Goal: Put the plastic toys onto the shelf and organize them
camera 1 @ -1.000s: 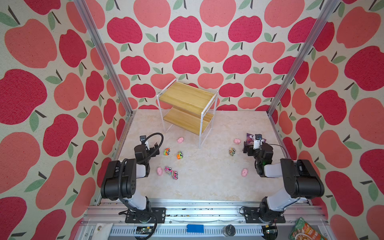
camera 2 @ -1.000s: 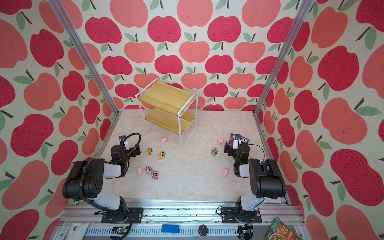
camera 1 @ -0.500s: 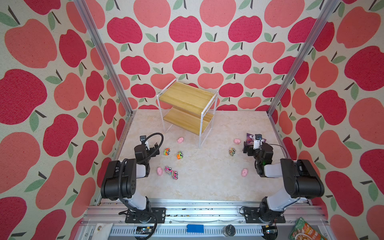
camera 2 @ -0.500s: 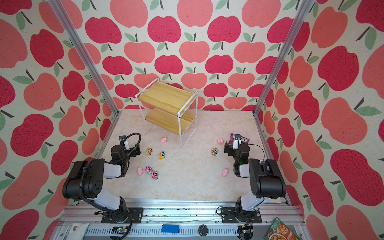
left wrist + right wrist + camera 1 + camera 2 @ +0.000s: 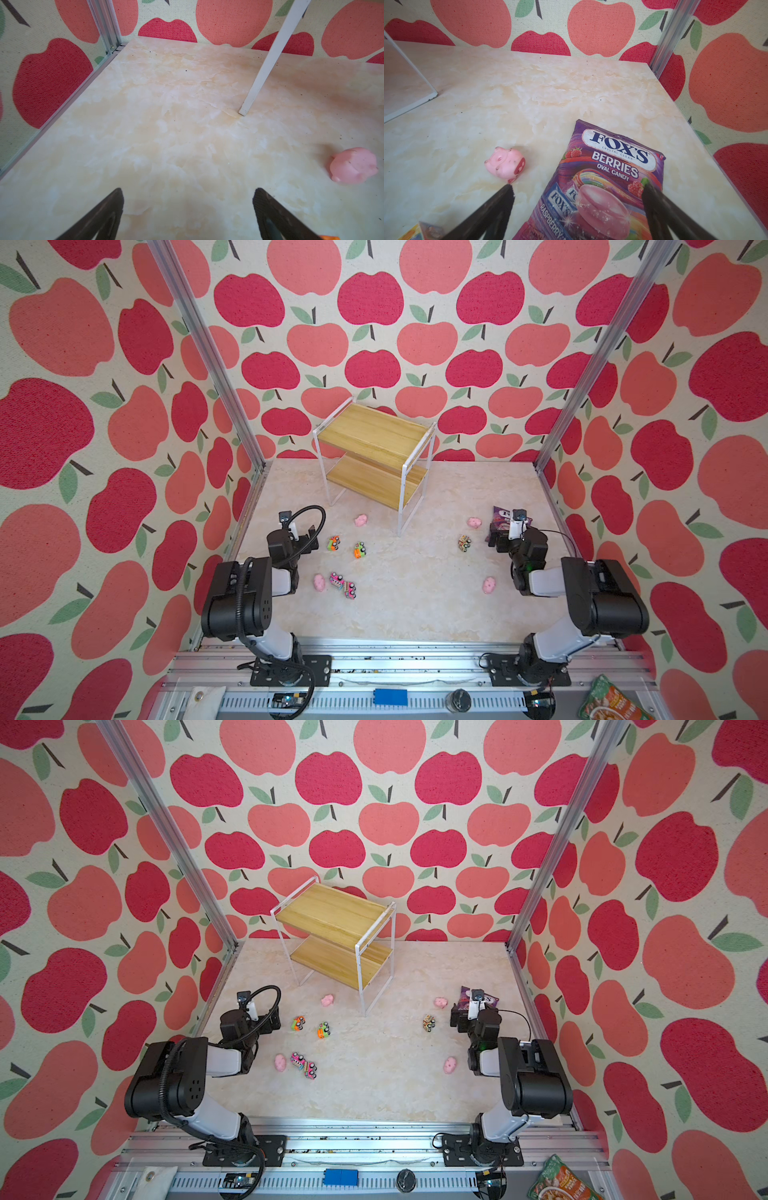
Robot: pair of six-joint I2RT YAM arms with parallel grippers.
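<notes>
The shelf (image 5: 374, 435) stands at the back middle with both wood boards bare. Several pink pigs and cartoon trucks lie scattered on the marble floor. Near my left gripper (image 5: 311, 536) are two trucks (image 5: 333, 543) (image 5: 360, 550) and a pig (image 5: 360, 520). Closer in lie a pig (image 5: 319, 583) and two touching trucks (image 5: 343, 585). The left gripper (image 5: 188, 193) is open over bare floor, with a pig (image 5: 353, 168) off to one side. My right gripper (image 5: 577, 189) is open above the candy bag (image 5: 608, 176), with a pig (image 5: 506, 164) just past one fingertip. A truck (image 5: 464, 542) and a pig (image 5: 489, 585) lie near that arm.
The purple candy bag (image 5: 505, 517) lies at the right edge under my right gripper (image 5: 495, 537). Apple-patterned walls with metal posts (image 5: 552, 439) close in the floor on three sides. A white shelf leg (image 5: 268, 62) stands ahead of the left gripper.
</notes>
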